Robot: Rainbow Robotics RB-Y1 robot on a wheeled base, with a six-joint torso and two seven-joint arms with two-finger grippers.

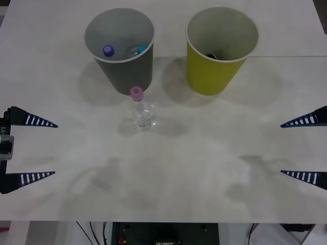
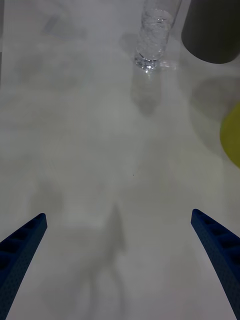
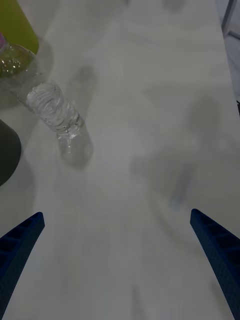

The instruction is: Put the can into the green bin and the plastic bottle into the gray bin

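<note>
Plastic bottle (image 1: pixel 142 109): upright at frame centre, just before gray bin (image 1: pixel 120 48). Left gripper (image 1: pixel 30 149) and right gripper (image 1: pixel 305 148): at frame edges, fingers apart, empty. Hazard: light bottle likely toppled by glancing approach

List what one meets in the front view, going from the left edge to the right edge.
Left tool → dark gray cup-shaped bin → yellow-green cup-shaped bin → right tool. The small clear plastic bottle with the pink cap overlaps the gray bin's span.

Gray bin (image 1: pixel 122 61); yellow-green bin (image 1: pixel 217 56); pink-capped bottle (image 1: pixel 142 109).
</note>
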